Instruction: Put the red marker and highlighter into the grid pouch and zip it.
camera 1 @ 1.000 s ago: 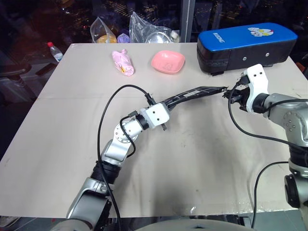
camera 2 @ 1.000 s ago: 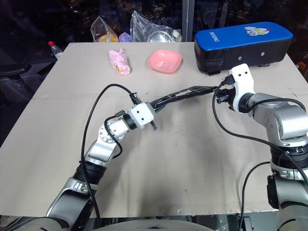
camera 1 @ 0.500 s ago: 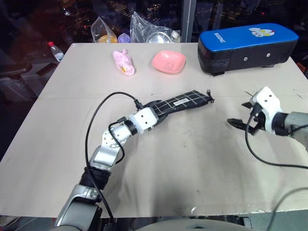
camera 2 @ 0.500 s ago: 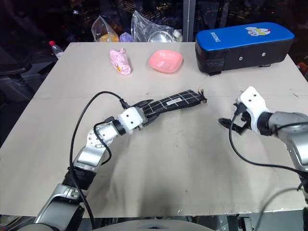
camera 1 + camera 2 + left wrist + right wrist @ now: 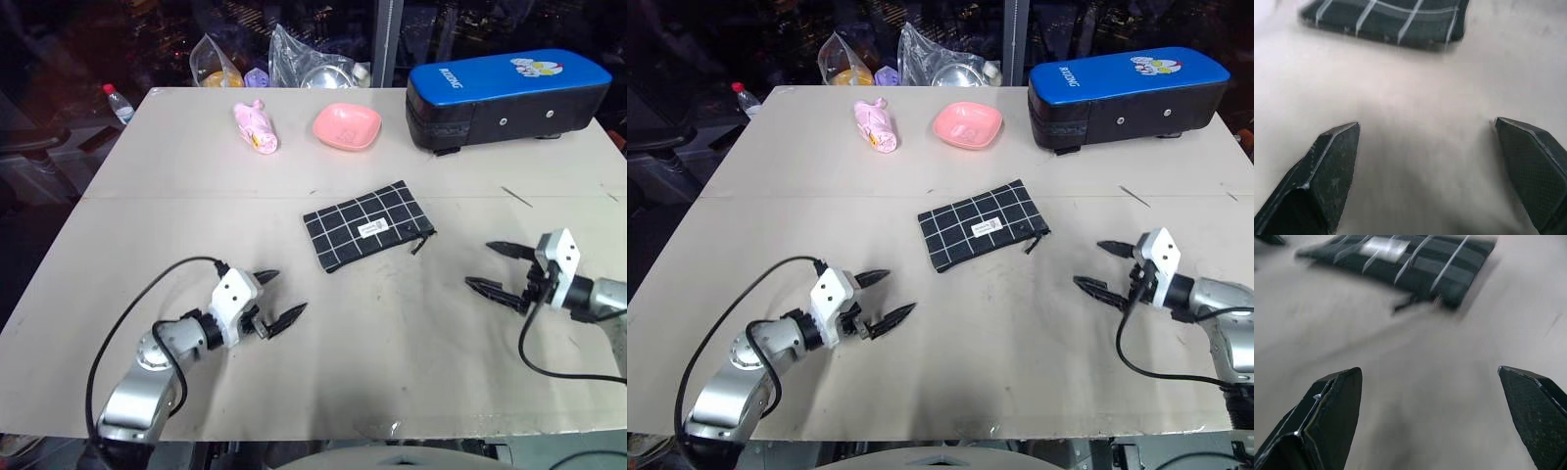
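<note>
The grid pouch [image 5: 367, 225], black with white lines and a small white label, lies flat in the middle of the table with its zipper pull [image 5: 422, 242] at the right end. The red marker and the highlighter are hidden from view. My left gripper [image 5: 289, 292] stands open low over the table, near and left of the pouch, pointing toward it. On the pouch's right, my right gripper [image 5: 478, 264] is open too and aims left. Both hold nothing. The pouch [image 5: 1386, 22] shows ahead of the left fingers, and the pouch [image 5: 1400, 259] shows ahead of the right ones.
A big blue-and-black case [image 5: 505, 93] stands at the back right. A pink dish [image 5: 346, 125] and a pink wrapped item [image 5: 255, 127] sit at the back, with plastic bags [image 5: 304, 64] behind them. A small bottle [image 5: 116, 103] stands beyond the table's far left corner.
Both grippers were shut on the pouch's ends, holding it up; they opened, let go and drew back and down toward me. The pouch now lies flat on the table.
</note>
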Controlling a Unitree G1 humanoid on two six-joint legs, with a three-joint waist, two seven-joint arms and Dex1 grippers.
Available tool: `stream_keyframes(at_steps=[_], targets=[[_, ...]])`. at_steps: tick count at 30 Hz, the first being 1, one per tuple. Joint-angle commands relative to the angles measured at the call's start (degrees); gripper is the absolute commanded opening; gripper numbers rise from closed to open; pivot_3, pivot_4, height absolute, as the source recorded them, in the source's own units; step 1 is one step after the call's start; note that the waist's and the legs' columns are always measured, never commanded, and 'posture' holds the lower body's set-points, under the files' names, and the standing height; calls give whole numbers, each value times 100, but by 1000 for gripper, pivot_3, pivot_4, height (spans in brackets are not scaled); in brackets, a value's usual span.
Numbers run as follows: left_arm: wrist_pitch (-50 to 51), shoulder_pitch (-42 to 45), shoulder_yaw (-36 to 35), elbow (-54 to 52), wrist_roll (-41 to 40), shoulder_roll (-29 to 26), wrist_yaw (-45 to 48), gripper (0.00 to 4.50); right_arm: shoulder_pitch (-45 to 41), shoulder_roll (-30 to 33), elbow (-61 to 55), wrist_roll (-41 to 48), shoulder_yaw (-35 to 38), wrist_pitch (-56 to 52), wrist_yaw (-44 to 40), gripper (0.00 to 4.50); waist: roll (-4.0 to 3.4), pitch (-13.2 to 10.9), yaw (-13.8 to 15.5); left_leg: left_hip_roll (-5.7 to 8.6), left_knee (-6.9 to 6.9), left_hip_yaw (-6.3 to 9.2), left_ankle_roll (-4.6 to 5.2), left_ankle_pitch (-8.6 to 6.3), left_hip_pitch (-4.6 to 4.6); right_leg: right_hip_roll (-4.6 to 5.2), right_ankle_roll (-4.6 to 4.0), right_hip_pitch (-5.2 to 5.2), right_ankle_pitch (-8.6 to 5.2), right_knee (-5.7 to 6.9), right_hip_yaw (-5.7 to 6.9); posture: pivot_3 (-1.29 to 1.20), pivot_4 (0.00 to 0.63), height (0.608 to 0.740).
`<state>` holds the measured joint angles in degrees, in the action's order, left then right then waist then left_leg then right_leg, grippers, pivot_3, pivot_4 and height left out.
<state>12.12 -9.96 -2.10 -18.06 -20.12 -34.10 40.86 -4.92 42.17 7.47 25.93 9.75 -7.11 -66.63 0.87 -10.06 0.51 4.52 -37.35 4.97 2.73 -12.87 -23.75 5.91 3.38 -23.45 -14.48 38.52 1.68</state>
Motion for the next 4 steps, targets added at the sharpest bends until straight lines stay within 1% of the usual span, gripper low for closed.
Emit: stream_keyframes(at_steps=[1, 4], targets=[[336, -237, -136, -699, -237, 105, -208, 4470, -82, -6, 282, 243, 262, 391, -481, 4500, -1, 1, 6, -7, -2, -3, 0, 0, 1, -2, -1, 0, 1, 0, 0, 0, 150, 734], [395, -382, -69, -906, -108, 91, -260, 4470, -137, -49, 453, 298, 271, 502, -620, 4500, -2, 1, 8, -13, 0, -8, -1, 0, 4, -5, -3, 1, 1, 0, 0, 0, 150, 734]])
